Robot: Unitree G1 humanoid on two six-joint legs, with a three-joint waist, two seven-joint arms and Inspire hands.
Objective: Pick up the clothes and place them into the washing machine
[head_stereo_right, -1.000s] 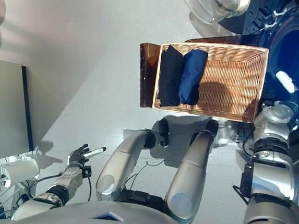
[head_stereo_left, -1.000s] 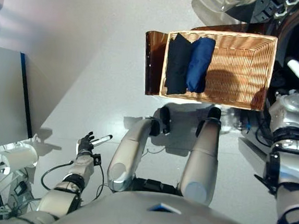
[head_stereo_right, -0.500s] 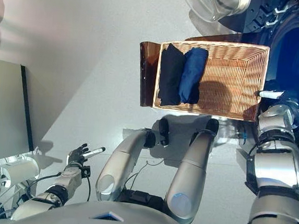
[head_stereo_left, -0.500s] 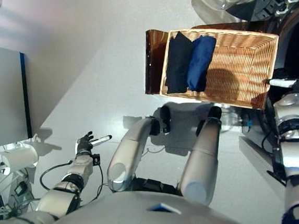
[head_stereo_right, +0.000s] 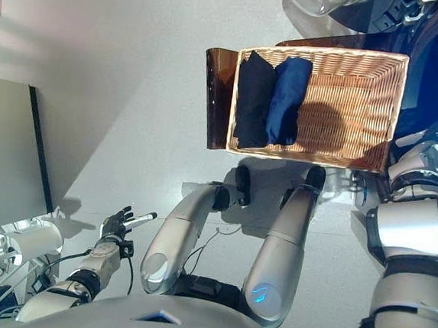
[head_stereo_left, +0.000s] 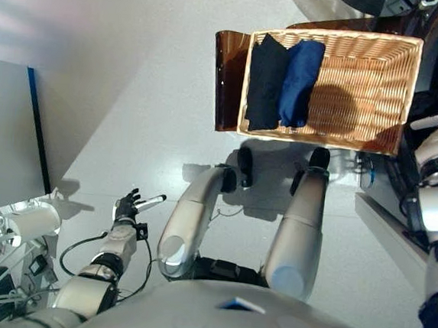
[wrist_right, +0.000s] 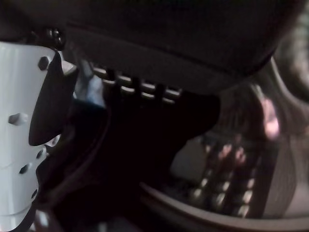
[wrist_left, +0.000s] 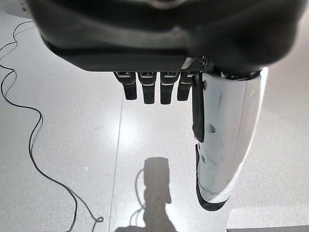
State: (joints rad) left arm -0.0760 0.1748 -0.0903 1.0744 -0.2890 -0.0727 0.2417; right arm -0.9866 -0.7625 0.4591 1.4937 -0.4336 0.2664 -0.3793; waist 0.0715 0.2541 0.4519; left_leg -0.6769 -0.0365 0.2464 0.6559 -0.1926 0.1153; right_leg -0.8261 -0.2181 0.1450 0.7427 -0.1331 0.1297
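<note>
Left hand [head_stereo_left: 127, 204] low over floor, fingers relaxed, empty, right hand [wrist_right: 145, 58] fingers unclear

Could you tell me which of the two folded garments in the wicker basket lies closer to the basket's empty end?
The blue garment: it lies between the black garment and the bare stretch of the wicker basket, while the black one sits against the end wall.

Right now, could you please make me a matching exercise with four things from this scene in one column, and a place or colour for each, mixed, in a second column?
Things:
1. black cloth
2. blue cloth
3. wicker basket
4. left hand

Descriptions:
A. low over the bare floor, holding nothing
B. holds both folded cloths at its left end
C. nearest the basket's left wall
D. lies just right of the black one

Pairs: 1-C, 2-D, 3-B, 4-A
</note>
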